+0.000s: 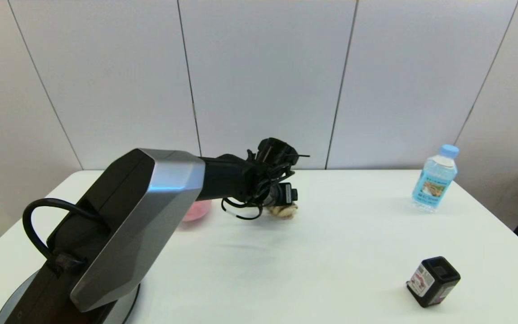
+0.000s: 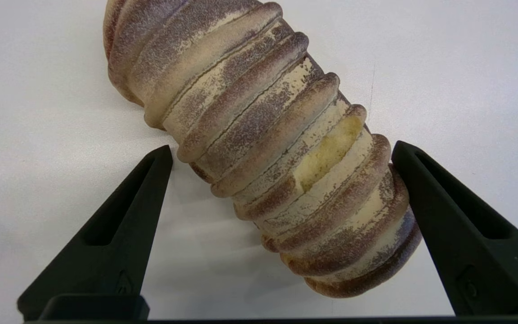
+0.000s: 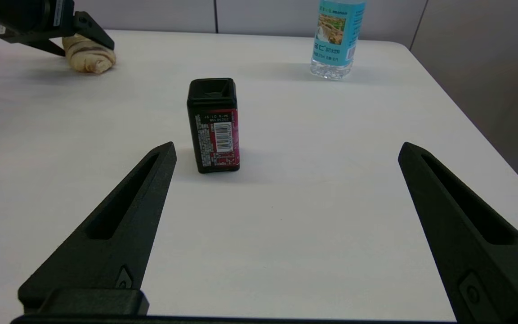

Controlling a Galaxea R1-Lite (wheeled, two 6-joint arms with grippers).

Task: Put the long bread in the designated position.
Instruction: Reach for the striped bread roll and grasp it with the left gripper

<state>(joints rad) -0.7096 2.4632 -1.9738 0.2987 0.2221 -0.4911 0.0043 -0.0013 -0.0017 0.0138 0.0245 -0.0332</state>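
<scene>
Across the whole head view, table [image 1: 286, 270]: the white top fills the lower half of the frame; I see no mark on it for the designated position, so I cannot say which patch is meant.
Left arm [image 1: 142, 216]: it runs from lower left toward the centre of the head view, reaching out because the loaf lies far back on the table.
Water bottle [image 1: 435, 184]: it stands upright at right of centre in the head view, well apart from the work.
Black box [image 1: 433, 281]: lower right of the head view, upright and well apart from the loaf.
Pink plush peach [image 1: 196, 210]: only its edge peeks out behind the arm, left of centre, near the loaf but not the target.
Long bread [image 2: 259, 144]: it lies on the table on a diagonal, from upper left to lower right of the left wrist frame.
Left gripper [image 2: 281, 150]: I have it low over the loaf, fingers spread wide, to straddle it.
Bread against fingers [image 2: 425, 180]: the loaf's nearer end sits between the two tips; this finger looks touching or just beside the crust, the other stands a little apart. I judge the grasp not yet closed.
Right gripper [image 3: 286, 150]: parked, fingers spread, holding nothing, with the box just beyond its tips.
</scene>
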